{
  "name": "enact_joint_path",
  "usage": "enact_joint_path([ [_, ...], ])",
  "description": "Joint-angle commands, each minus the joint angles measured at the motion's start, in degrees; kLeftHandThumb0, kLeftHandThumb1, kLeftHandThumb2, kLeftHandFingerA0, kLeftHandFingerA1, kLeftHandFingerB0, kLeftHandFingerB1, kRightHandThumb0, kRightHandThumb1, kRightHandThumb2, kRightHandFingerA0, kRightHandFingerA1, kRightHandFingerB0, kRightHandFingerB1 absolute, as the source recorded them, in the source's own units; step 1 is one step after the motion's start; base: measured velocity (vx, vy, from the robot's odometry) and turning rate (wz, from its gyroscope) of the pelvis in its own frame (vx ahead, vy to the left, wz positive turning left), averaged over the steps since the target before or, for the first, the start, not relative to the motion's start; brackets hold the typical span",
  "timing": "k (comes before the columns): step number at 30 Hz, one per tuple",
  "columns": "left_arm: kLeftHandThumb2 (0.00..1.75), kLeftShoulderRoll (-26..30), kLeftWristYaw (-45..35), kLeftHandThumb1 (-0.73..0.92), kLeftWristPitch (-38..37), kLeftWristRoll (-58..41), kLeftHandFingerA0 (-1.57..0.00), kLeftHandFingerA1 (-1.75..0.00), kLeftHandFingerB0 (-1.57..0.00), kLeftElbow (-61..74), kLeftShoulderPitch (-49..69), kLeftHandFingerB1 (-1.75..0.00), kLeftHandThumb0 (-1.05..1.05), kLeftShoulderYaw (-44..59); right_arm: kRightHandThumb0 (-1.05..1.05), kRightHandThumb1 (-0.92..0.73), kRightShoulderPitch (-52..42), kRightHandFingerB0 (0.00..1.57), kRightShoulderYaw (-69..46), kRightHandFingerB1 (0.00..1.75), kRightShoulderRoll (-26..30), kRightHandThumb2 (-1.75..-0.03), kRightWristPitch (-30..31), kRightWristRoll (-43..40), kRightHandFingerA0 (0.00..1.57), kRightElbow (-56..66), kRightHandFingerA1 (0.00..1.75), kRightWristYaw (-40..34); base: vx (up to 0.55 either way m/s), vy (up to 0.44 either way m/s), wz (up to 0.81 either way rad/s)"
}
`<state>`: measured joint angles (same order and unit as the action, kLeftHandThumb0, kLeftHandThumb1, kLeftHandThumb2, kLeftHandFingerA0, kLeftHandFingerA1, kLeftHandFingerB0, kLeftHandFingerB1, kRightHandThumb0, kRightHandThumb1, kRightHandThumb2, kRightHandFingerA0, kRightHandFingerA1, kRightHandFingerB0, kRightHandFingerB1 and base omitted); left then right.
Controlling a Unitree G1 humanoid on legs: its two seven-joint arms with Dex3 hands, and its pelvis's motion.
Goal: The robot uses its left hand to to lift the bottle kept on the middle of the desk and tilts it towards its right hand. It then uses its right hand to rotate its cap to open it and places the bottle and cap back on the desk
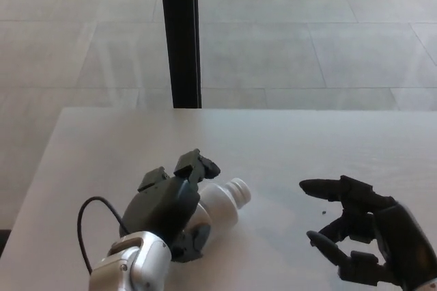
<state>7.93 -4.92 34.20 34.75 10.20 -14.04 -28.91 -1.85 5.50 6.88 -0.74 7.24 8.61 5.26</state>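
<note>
A white bottle (218,205) is held tilted, its ribbed neck end (238,189) pointing right toward my right hand. My left hand (169,209) is shut on the bottle's body, with its black fingers (196,166) wrapped over the top. The lower part of the bottle is hidden behind that hand. My right hand (358,236) is open low on the right, thumb and fingers spread, nothing between them. A gap of bare desk separates it from the bottle's neck. I cannot tell whether a cap sits on the neck.
The pale desk (287,141) reaches to its far edge, with tiled floor beyond. A black vertical post (179,31) stands behind the desk's far edge. A black cable (92,216) loops off my left wrist. A tiny dark speck (321,212) shows near my right hand.
</note>
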Motion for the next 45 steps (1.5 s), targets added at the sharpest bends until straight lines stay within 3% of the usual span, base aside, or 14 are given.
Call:
enact_joint_path([
  [1,0.94,-2.51,-1.04,0.48,14.85,6.75,-0.99,-1.15,-0.51,-1.42,1.17,-0.76,-0.39,-1.89,-0.57,-0.61,-0.11,0.65,-2.25,0.42,0.88,-0.59,-2.22,0.91,0.79,0.84,1.01,-1.92,0.00,0.000,0.00],
  [7,0.96,-4.35,0.48,0.50,17.42,8.54,-0.70,-0.87,-0.41,-1.79,2.55,-0.70,-0.48,-3.92,-0.55,-0.63,0.76,0.65,-2.53,0.42,0.78,-0.59,-3.58,1.90,0.78,0.79,1.04,-2.62,0.00,0.000,0.00],
  [8,0.61,-3.77,-0.87,0.72,18.72,9.61,-0.69,-0.96,-0.39,-2.16,2.26,-0.70,-0.52,-5.43,-0.55,-0.63,0.83,0.66,-2.61,0.42,0.62,-0.59,-3.82,2.06,0.77,0.71,1.05,-2.92,0.00,0.000,0.00],
  [9,0.61,-3.65,-1.13,0.72,19.06,9.86,-0.69,-0.96,-0.39,-2.00,2.18,-0.70,-0.52,-5.60,-0.55,-0.63,0.88,0.66,-2.60,0.42,0.53,-0.59,-3.81,2.16,0.77,0.83,1.05,-2.97,0.00,0.000,0.00],
  [12,0.62,-1.32,-8.83,0.74,25.11,10.93,-0.28,-0.72,-0.19,-2.84,-0.01,-0.56,-0.62,-10.45,-0.53,-0.63,0.57,0.67,-3.26,0.40,0.12,-0.60,-4.11,2.56,0.74,1.08,1.12,-4.14,0.00,0.000,0.00],
  [19,0.62,-1.36,-11.07,0.73,30.82,13.00,-0.21,-0.68,-0.18,-5.55,-2.39,-0.52,-0.63,-14.99,-0.52,-0.67,1.36,0.69,-4.41,0.40,-0.61,-0.60,-3.83,3.02,0.69,1.11,1.11,-5.73,0.00,0.000,0.00],
  [24,0.61,-2.29,-9.11,0.70,32.23,14.41,-0.28,-0.70,-0.22,-6.86,-2.68,-0.57,-0.61,-17.07,-0.50,-0.68,1.66,0.70,-5.13,0.40,-0.35,-0.60,-3.75,2.90,0.67,1.05,1.06,-5.90,0.00,0.000,0.00],
  [28,0.89,-1.94,-3.22,0.44,27.07,17.96,-0.90,-1.01,-0.15,-8.54,-1.04,-0.56,-0.24,-19.32,-0.51,-0.68,1.42,0.70,-5.97,0.41,-0.34,-0.61,-4.26,2.79,0.72,1.13,0.87,-6.28,0.00,0.000,0.00],
  [29,0.59,-1.76,-1.50,0.66,25.77,18.85,-0.89,-1.24,-0.25,-9.11,-0.30,-0.55,-0.12,-19.85,-0.52,-0.68,1.47,0.70,-6.11,0.41,-0.40,-0.61,-4.45,2.89,0.72,1.10,0.87,-6.37,0.00,0.000,0.00],
  [34,0.59,-1.93,-1.26,0.65,24.72,20.45,-0.81,-1.36,-0.34,-10.43,0.76,-0.54,0.04,-20.43,-0.50,-0.68,2.03,0.70,-6.34,0.40,-1.23,-0.61,-4.51,2.41,0.71,0.67,0.79,-6.60,0.00,0.000,0.00],
  [35,0.59,-3.08,-0.43,0.59,24.13,19.89,-0.87,-1.21,-0.68,-10.35,1.05,-0.70,0.08,-19.53,-0.48,-0.69,1.88,0.71,-6.48,0.41,-1.25,-0.61,-4.85,2.23,0.71,0.72,0.82,-6.55,0.00,0.000,0.00],
  [38,0.64,-3.80,3.24,0.61,20.00,19.37,-0.86,-1.41,-0.80,-9.87,2.89,-0.92,0.09,-17.80,-0.46,-0.69,1.78,0.71,-6.55,0.42,-1.27,-0.60,-6.55,2.49,0.73,0.10,0.88,-6.90,0.00,0.000,0.00],
  [40,0.84,-4.71,7.11,0.68,17.51,18.99,-0.83,-1.60,-0.81,-9.90,4.40,-1.19,0.07,-16.34,-0.46,-0.69,1.76,0.72,-6.41,0.41,-1.32,-0.60,-7.12,2.88,0.75,-0.26,0.92,-7.26,0.00,0.000,0.00],
  [45,0.86,-6.86,13.92,0.78,9.40,16.66,-0.87,-1.66,-0.79,-9.59,7.18,-1.23,0.09,-11.00,-0.43,-0.68,1.59,0.71,-6.38,0.41,-1.17,-0.60,-7.86,2.62,0.77,-1.01,0.99,-7.09,0.00,0.000,0.00],
])
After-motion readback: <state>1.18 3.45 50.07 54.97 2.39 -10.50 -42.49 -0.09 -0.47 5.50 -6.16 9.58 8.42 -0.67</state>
